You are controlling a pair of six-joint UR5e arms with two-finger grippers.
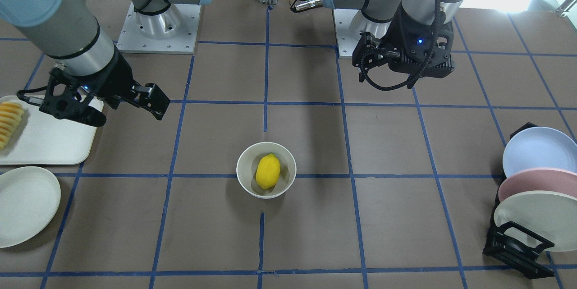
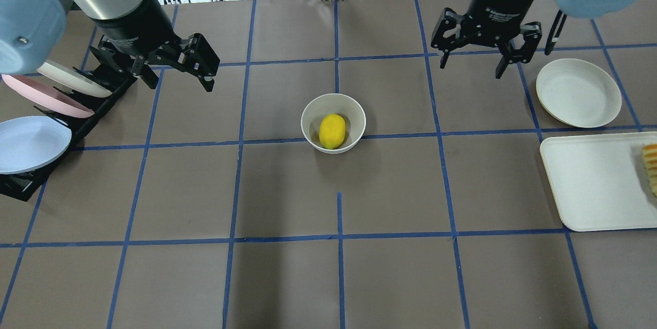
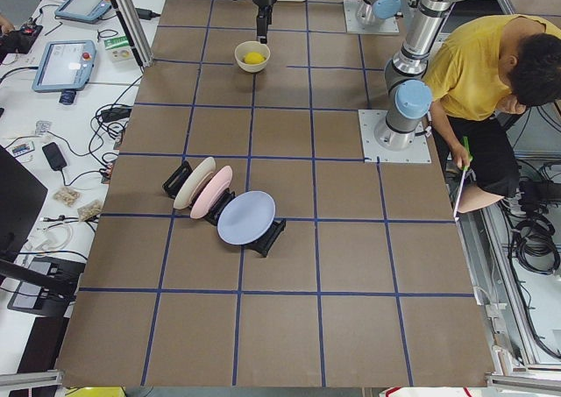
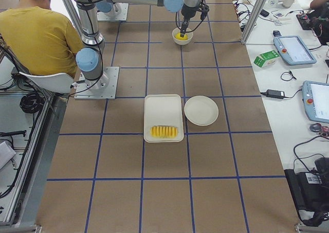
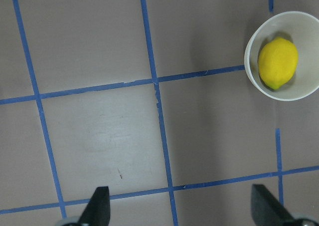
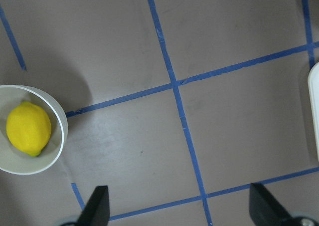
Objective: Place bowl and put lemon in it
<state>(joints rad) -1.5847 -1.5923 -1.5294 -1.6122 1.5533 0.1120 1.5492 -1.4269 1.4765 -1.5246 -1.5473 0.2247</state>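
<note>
Tabletop point(image 2: 205, 190): brown, gridded with blue tape.

Tray point(image 2: 590, 185): white, near right, ridged bread roll at its right end. Flat plate point(image 2: 579, 94) just beyond it. Rack of plates point(image 2: 31, 139) on the far left.

Left hand point(image 2: 179, 80): raised over the far left, beside the rack, fingers spread wide, holding nothing. Right hand point(image 2: 472, 64): raised over the far right, also wide open and empty. Both are well apart from the bowl.

Bowl point(image 2: 313, 113): upright at the middle of the tabletop, straddling a tape line. It looks stiff and light, and the glossy wall is likely slick. If shifted, pinch the rim on the side away from the fruit.

Lemon point(image 2: 332, 131): lies on its side inside the bowl, leaning toward the near wall. Probably firm, light and prone to roll, so grip it across the narrow middle. Task appears complete.
</note>
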